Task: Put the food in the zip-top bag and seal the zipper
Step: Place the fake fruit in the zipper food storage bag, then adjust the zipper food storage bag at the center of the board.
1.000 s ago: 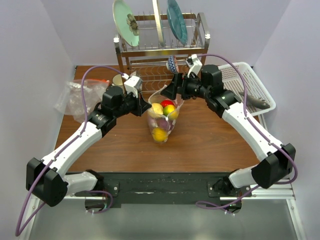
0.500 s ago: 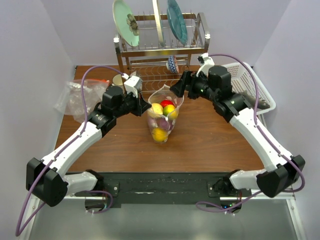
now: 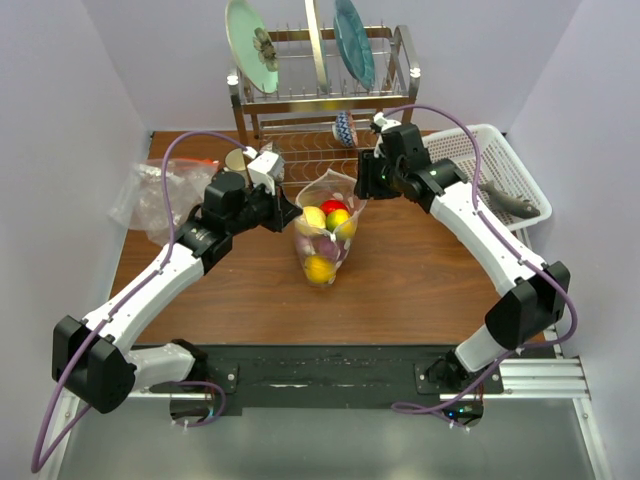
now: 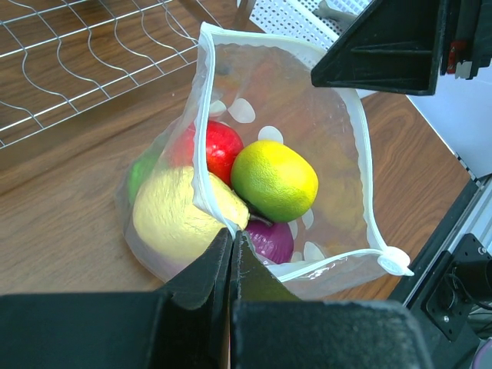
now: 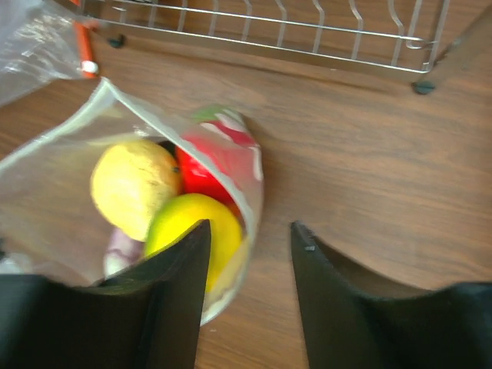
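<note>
Overhead and wrist views of a two-arm bagging set-up. A clear plastic zip-top bag printed with white polka dots (image 4: 332, 134) is standing upright with its mouth gaping at the middle of the brown wooden table (image 3: 420, 285), just in front of a wire dish rack (image 3: 320, 110). The left gripper (image 4: 231, 240) is pinching the near-left rim with its jaws fully closed on the thin whitish zipper strip (image 4: 361, 157), whose small slider tab (image 4: 393, 261) is sitting at the near-right corner. Inside the bag, a rough yellow round fruit (image 4: 177, 219), a yellow-green round fruit (image 4: 274, 181), a red round fruit (image 4: 219, 146) and a purple round piece (image 4: 270, 240) are lying heaped together and touching. The right gripper (image 5: 250, 229) is hovering above the far-right edge of the bag, its jaws standing partly apart and gripping nothing. A white slatted basket (image 3: 505, 160) is resting at the table's far right, and crumpled plain clear plastic (image 3: 150, 195) is lying at the far left.
</note>
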You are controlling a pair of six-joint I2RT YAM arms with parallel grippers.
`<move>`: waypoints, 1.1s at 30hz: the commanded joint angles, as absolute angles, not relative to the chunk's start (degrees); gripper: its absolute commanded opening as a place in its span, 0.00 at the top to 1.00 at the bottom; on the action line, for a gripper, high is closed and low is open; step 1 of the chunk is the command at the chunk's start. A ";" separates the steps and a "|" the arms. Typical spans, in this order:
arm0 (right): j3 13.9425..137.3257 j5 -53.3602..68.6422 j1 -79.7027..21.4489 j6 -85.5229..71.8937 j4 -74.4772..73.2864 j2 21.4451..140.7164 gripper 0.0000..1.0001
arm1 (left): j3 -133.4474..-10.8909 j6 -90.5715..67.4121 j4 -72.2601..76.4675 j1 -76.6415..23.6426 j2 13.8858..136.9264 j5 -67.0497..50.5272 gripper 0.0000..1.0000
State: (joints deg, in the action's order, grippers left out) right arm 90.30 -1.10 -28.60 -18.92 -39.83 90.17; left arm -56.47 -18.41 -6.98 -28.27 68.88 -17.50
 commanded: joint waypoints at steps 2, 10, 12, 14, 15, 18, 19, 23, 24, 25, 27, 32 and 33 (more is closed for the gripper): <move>93.16 -3.35 -29.36 -16.17 -42.62 90.35 0.69 | -57.66 -17.75 -4.66 -27.77 67.76 -17.49 1.00; 90.62 2.28 -30.76 -17.92 -42.54 84.65 1.00 | -57.92 -18.89 -0.89 -27.77 68.46 -23.44 1.00; 89.48 3.24 -31.37 -18.63 -43.06 81.66 1.00 | -59.93 -20.30 1.12 -27.86 70.39 -26.61 1.00; 88.51 4.30 -31.81 -20.12 -43.77 79.12 1.00 | -62.30 -22.49 2.19 -28.04 72.58 -31.01 1.00; 87.46 5.00 -31.82 -20.65 -44.03 78.32 1.00 | -62.92 -22.76 2.28 -28.56 73.21 -31.98 1.00; 84.47 6.50 -31.90 -23.55 -44.47 75.94 1.00 | -64.42 -20.05 0.89 -30.92 73.65 -32.79 0.73; 83.77 5.98 -31.90 -23.82 -44.47 75.42 1.00 | -64.51 -19.00 0.18 -31.55 73.30 -30.35 0.64; 79.64 4.05 -31.82 -25.05 -43.86 73.57 1.00 | -61.36 -17.58 -3.33 -33.13 69.10 -28.21 0.17; 79.11 3.52 -31.82 -25.31 -43.77 73.39 1.00 | -60.48 -17.40 -3.43 -33.31 68.04 -28.13 0.12; 78.67 3.08 -31.82 -25.40 -43.68 73.30 1.00 | -58.38 -17.32 -3.51 -33.48 66.72 -27.69 0.11; 77.61 2.73 -31.90 -25.84 -43.33 73.30 1.00 | -56.26 -16.70 -3.52 -34.54 62.51 -26.99 0.09; 75.85 1.93 -31.82 -26.19 -41.49 73.30 1.00 | -48.97 -15.03 -3.35 -39.88 53.81 -23.83 0.10; 75.85 2.11 -31.90 -26.19 -41.22 73.39 1.00 | -47.48 -15.12 -2.64 -40.86 52.66 -21.99 0.10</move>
State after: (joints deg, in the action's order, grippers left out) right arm 76.23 2.81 -31.75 -24.93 -43.92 73.87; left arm -51.96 -17.34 -4.38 -36.86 57.93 -25.91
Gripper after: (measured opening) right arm 0.012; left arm 0.906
